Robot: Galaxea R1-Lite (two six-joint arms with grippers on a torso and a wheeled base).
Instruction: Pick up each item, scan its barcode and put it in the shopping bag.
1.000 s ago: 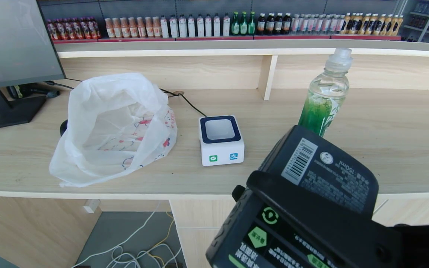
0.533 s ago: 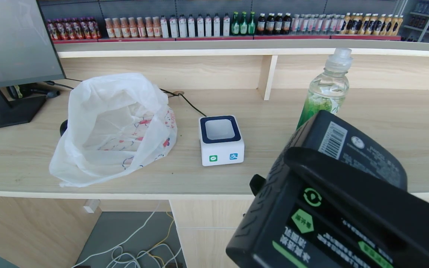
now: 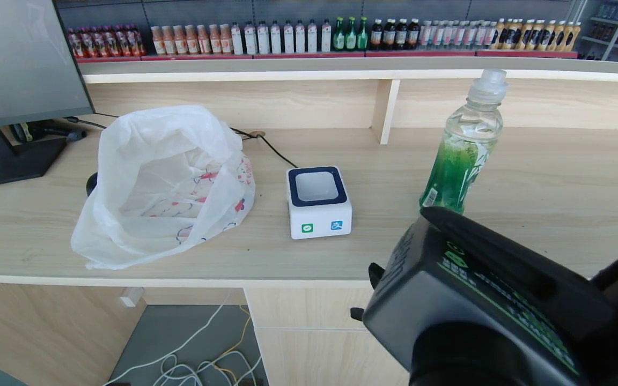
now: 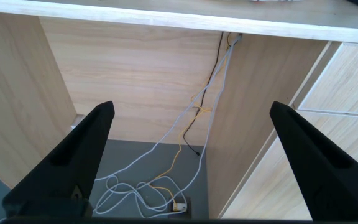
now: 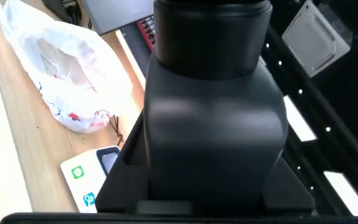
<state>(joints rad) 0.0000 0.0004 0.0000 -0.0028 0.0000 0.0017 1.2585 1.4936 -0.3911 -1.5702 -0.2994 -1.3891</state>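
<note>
Pale wood counter (image 3: 556,177), dark monitor (image 3: 19,59) at left, stocked drinks shelf (image 3: 309,37) behind, cables (image 3: 180,370) on grey floor (image 3: 153,321)

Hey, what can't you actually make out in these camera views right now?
Green bottle's base: head view, behind the held black container.
Shopping bag's bottom: head view, hidden by its folds.
Shelf bottles' labels: head view, too small.

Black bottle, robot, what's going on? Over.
Left gripper open, in front of the counter. Right gripper holds black bottle, up in air, right of scanner. Green bottle stands just behind.
</note>
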